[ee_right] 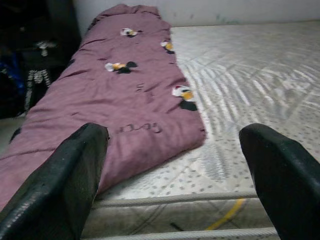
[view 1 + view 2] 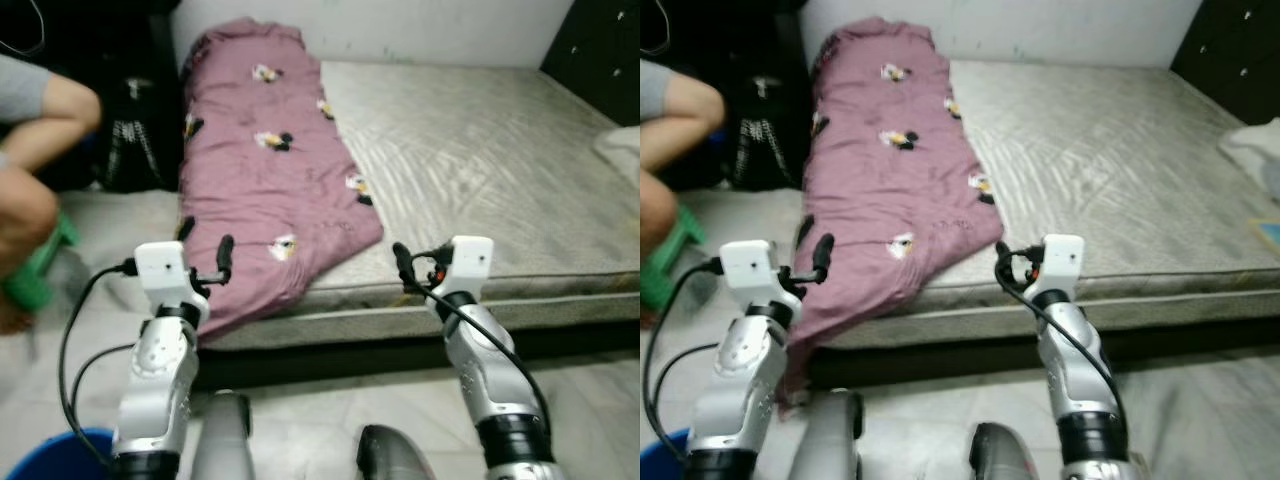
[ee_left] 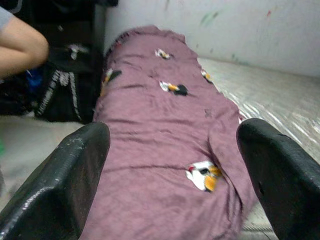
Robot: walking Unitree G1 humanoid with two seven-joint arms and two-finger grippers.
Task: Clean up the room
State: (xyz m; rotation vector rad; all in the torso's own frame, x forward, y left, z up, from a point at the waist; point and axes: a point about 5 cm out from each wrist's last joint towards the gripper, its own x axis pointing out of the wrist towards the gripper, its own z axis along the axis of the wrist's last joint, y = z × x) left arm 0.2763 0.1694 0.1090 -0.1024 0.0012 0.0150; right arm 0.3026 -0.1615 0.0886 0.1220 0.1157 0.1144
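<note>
A mauve blanket (image 2: 265, 170) with small cartoon prints lies lengthwise along the left side of a grey mattress (image 2: 480, 170). Its near end hangs over the mattress's front left corner. My left gripper (image 2: 224, 256) is held up in front of that hanging end, a little short of it. In the left wrist view the left gripper (image 3: 172, 137) is open, with the blanket (image 3: 165, 130) seen between its fingers. My right gripper (image 2: 402, 262) hovers at the mattress's front edge, just right of the blanket's corner. The right gripper (image 1: 175, 135) is open too and holds nothing.
A person (image 2: 35, 120) sits at the far left beside a green stool (image 2: 40, 265). A black bag (image 2: 135, 145) stands by the bed's left side. A blue bucket (image 2: 50, 450) is at my lower left. Dark furniture (image 2: 600, 45) and a white cloth (image 2: 620, 150) are at the right.
</note>
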